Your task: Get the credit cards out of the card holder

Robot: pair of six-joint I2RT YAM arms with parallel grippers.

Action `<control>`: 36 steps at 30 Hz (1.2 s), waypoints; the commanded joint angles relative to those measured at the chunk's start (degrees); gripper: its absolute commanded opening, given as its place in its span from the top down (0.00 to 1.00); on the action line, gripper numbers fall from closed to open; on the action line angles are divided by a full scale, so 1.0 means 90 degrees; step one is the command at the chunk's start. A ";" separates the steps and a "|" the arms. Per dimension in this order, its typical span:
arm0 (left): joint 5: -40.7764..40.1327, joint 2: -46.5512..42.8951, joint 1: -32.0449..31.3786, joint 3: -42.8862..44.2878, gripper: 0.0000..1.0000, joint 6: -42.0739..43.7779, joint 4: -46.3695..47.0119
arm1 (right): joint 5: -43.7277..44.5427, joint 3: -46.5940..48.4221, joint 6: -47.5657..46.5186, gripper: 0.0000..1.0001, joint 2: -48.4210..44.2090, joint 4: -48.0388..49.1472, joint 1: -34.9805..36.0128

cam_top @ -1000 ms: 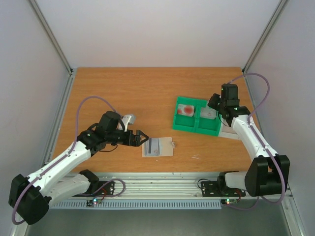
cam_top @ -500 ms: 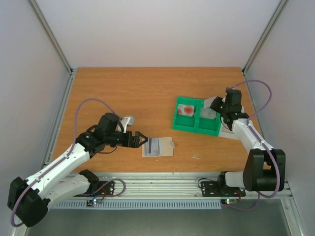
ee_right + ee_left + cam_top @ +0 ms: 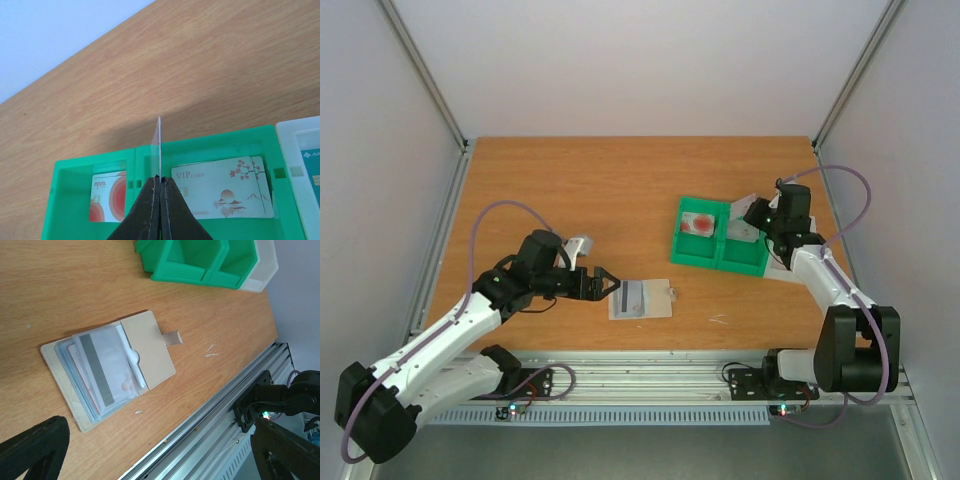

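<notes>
Card (image 3: 159, 145) pinched edge-on in the closed right claw (image 3: 160, 181), over the green tray (image 3: 200, 140) at three o'clock on the desk (image 3: 570, 190); best lowered flat before release. Left claw (image 3: 605, 283), wide and empty, hovers beside the card holder (image 3: 640, 299) at six o'clock.

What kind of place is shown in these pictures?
Probably a robot test cell: a left arm and a right arm bolted to a metal rail, a wooden table, plain white panels around it.
</notes>
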 commanded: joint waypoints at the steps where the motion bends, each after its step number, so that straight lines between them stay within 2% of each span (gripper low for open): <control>1: -0.0054 -0.0131 -0.0020 -0.0081 0.01 0.0039 0.0041 | -0.0050 -0.0143 -0.0305 0.99 -0.0394 -0.0398 -0.0018; 9: -0.0229 -0.0086 -0.0021 0.0159 0.01 0.0263 -0.0273 | -0.0098 -0.0311 -0.0338 0.99 -0.0517 -0.0380 -0.0017; 30: -0.0382 -0.0258 -0.0021 0.0173 0.01 0.0158 -0.0428 | -0.0253 -0.0558 0.0001 0.99 0.0703 0.1101 -0.0017; 36: -0.0362 -0.0255 -0.0021 0.0184 0.01 0.0147 -0.0419 | 0.0008 -0.0529 0.0007 0.94 0.0924 0.1083 -0.0022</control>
